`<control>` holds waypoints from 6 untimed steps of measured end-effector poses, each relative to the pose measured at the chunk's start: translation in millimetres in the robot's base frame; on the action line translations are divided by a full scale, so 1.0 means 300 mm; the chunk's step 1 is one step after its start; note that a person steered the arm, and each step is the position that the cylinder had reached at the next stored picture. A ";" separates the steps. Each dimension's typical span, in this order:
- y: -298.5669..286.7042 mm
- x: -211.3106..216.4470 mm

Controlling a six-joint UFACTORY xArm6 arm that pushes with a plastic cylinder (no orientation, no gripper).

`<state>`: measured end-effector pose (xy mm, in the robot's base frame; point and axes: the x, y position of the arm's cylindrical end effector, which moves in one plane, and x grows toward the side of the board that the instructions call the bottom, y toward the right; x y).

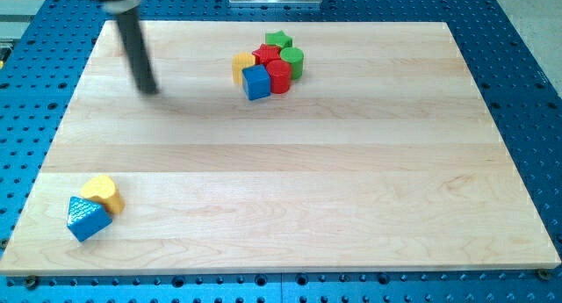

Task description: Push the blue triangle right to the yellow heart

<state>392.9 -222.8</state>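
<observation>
The blue triangle (87, 219) lies near the view's bottom left corner of the wooden board (290, 154). The yellow heart (104, 192) touches it on its upper right side. My tip (150, 90) is at the end of the dark rod in the view's upper left, apart from both blocks.
A tight cluster sits at the view's top centre: a blue cube (256, 82), a yellow block (242, 66), a red cylinder (278, 75), a red block (266, 54), a green cylinder (293, 62) and a green star (279, 41). Blue perforated table (527, 66) surrounds the board.
</observation>
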 end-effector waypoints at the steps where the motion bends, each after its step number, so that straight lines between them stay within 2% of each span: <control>1: -0.190 0.352; 2: -0.265 0.605; 3: -0.149 0.678; 5: 0.138 0.599; 6: 0.125 0.512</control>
